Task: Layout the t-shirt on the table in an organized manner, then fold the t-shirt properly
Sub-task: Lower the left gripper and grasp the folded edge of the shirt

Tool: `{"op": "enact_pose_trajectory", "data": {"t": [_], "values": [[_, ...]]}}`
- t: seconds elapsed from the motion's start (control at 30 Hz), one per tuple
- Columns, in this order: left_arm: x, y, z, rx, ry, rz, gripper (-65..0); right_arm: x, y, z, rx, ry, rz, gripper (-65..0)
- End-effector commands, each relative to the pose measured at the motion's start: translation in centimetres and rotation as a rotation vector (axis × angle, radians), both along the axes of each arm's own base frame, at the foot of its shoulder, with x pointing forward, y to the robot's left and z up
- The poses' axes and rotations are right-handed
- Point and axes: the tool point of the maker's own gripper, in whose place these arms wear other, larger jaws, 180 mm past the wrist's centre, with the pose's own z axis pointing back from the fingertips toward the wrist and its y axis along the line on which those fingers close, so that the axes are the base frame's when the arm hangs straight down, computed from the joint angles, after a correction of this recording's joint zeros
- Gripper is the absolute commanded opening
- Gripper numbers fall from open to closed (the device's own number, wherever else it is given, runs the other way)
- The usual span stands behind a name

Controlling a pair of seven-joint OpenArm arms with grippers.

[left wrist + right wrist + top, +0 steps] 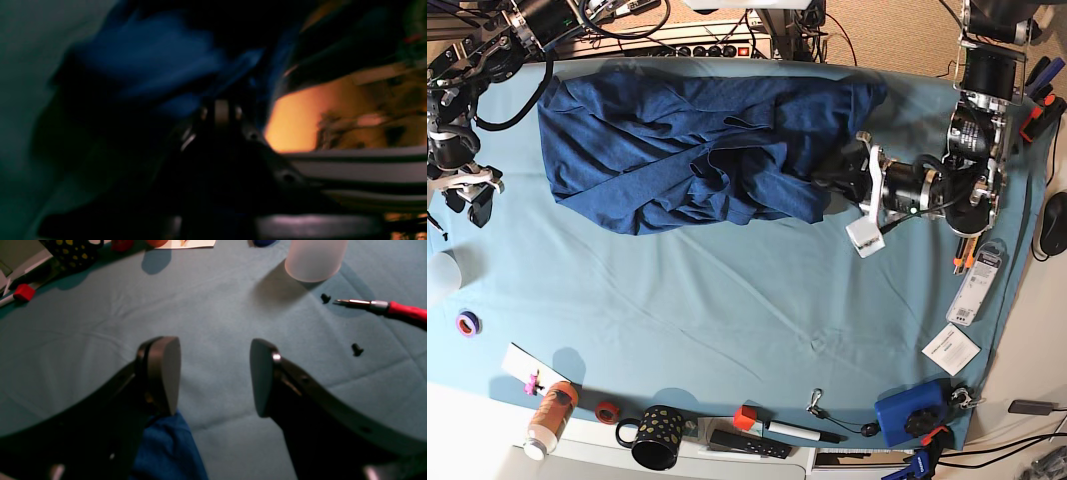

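Note:
The dark navy t-shirt lies crumpled and bunched along the far side of the teal table. My left gripper sits at the shirt's right lower edge, shut on the fabric. The left wrist view is dark and blurred, showing blue cloth right at the closed jaws of the left gripper. My right gripper hovers beyond the shirt's left side. In the right wrist view the right gripper is open and empty above bare tablecloth, with a bit of blue fabric behind its left finger.
Ahead of the right gripper stand a translucent cup, a red-handled screwdriver and two small black screws. Along the near edge are a spotted mug, a bottle, a blue box and a paper card.

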Motion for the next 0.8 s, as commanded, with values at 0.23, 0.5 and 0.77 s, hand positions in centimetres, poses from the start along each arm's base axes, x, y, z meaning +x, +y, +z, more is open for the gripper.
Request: {"op": "enact_pose_trajectory", "data": {"t": [0.23,0.5,0.77], "values": [[0.8,-0.5,2.4,-0.086,-0.035,0.002,-65.0,0.5,-0.2,1.8,-0.031,-0.053,0.008,-32.4],[0.0,-0.6,1.8,-0.088,-0.01,0.001,-65.0,0.5,-0.2,1.7,-0.031,-0.052,0.007,-32.4],[-3.2,-2.8,0.2,-0.085,0.063,-0.095,-65.0,0.5,-0.2,1.7,-0.028,-0.053,0.007,-32.4]]}}
